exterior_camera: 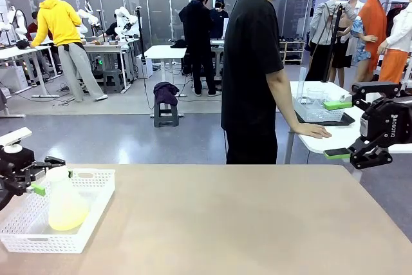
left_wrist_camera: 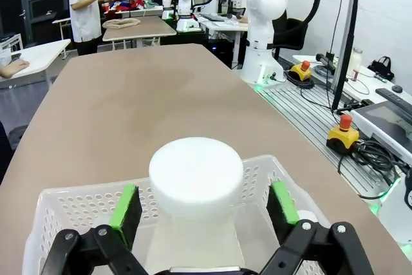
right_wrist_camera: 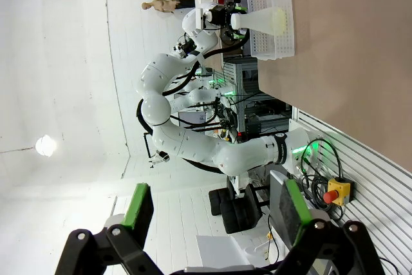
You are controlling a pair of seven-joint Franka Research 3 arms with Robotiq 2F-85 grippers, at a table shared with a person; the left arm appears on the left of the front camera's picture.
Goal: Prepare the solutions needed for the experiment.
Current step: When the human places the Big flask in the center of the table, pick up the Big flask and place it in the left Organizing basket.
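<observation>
Pale yellow solutions (exterior_camera: 66, 214) sat low in the flask (exterior_camera: 63, 199), inside the white basket (exterior_camera: 96, 207) | front: our left gripper (exterior_camera: 40, 175) flanked the neck, early stage we judged | left wrist: pads (left_wrist_camera: 126, 207) wide, contact unclear | right wrist: right gripper (right_wrist_camera: 212, 207) spread, empty.

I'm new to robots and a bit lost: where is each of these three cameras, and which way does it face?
Front: between the arms, looking across the table at the person; both pincers at the edges.
Left wrist: on the left pincer, open around the flask in the basket.
Right wrist: on the right pincer, open in air, rolled sideways.
Shared: flask and basket.
</observation>
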